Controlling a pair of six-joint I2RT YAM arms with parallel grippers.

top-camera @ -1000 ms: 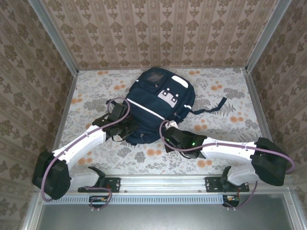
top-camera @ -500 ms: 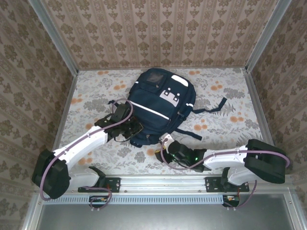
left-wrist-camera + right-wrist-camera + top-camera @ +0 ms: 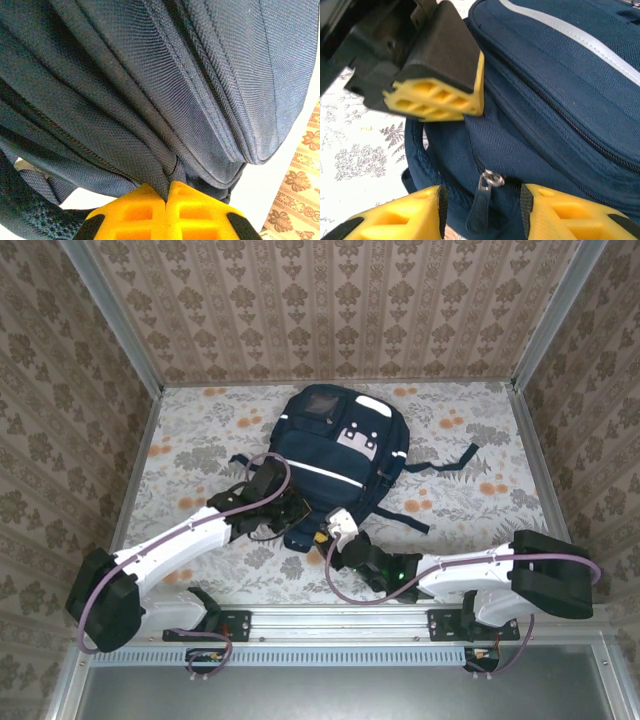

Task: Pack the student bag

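Right gripper (image 3: 480, 200) is standing with jaws apart at the near end of the student bag (image 3: 335, 455), a zipper pull (image 3: 477, 210) lying between its yellow fingers. Just beside it, the left gripper (image 3: 167, 187) is pinching a fold of navy bag fabric, jaws pressed together on it. The bag is lying mid-table on the floral table (image 3: 200, 430), pockets facing up.

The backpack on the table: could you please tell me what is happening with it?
Both arms are working at the near end of the navy backpack, which lies on the floral table. The left gripper is shut on a fold of its fabric. The right gripper is open, its jaws either side of a zipper pull, not gripping it yet.
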